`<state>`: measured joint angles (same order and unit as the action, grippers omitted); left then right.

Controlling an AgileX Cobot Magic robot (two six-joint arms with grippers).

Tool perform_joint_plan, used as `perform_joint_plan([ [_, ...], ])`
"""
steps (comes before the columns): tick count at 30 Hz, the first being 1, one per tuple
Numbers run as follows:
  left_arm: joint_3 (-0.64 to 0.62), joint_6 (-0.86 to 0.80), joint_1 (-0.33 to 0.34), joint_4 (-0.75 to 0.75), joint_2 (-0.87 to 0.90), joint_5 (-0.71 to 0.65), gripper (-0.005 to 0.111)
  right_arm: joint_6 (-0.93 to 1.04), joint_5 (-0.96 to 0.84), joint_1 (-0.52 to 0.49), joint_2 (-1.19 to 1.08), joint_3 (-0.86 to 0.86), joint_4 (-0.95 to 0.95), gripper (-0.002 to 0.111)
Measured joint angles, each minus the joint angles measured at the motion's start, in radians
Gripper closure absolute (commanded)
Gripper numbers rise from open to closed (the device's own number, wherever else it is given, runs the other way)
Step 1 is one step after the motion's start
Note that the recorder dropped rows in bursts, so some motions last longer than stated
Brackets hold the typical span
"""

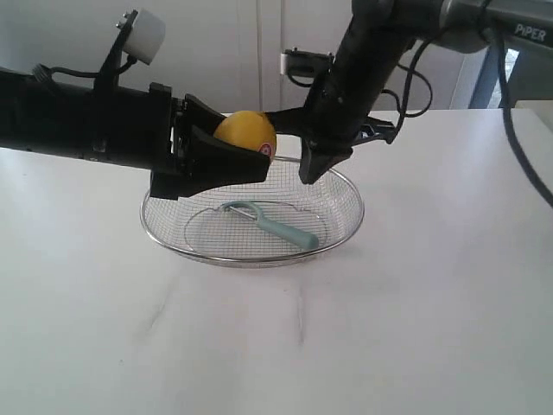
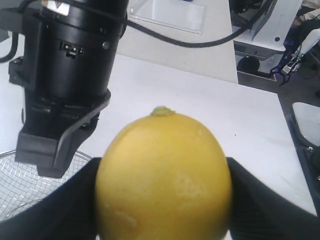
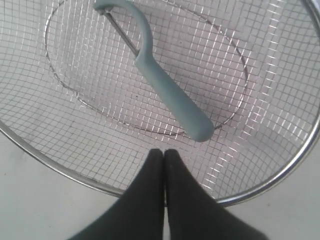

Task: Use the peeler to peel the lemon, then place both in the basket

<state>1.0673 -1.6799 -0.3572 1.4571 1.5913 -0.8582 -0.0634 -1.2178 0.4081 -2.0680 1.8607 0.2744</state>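
My left gripper [image 1: 249,149] has its jaws wide apart, and they squeeze the lemon [image 1: 244,131] from both sides. One black finger [image 2: 65,210] presses on one side of the lemon and the other finger presses on the other side. The lemon is up in the air and does not touch the basket [image 1: 251,262]. It hangs over the basket, about midway from left to right, near the far rim. I see a small red sticker [image 1: 266,150] on the lemon, next to the front finger. In the left wrist view the lemon is smooth and yellow, with a little nub on top.

My right gripper [image 3: 163,152] has its jaws shut tight, with the two tips pressed together. It holds nothing. It hangs just over the rim of the basket, on the right side, and points down.

The peeler [image 1: 272,225] lies flat on the bottom of the basket. Its blue handle points to the front right and its curved head points to the left.

The basket sits on the white desk [image 1: 415,328], about in the middle and a bit nearer the far edge.
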Motion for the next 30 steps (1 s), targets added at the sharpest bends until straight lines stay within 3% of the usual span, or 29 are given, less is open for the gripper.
perform_joint_plan([
  [30,0.000,0.000,0.000,0.000,0.000,0.012,0.107,-0.074,-0.002,-0.195,0.080,0.000,-0.045,0.108],
])
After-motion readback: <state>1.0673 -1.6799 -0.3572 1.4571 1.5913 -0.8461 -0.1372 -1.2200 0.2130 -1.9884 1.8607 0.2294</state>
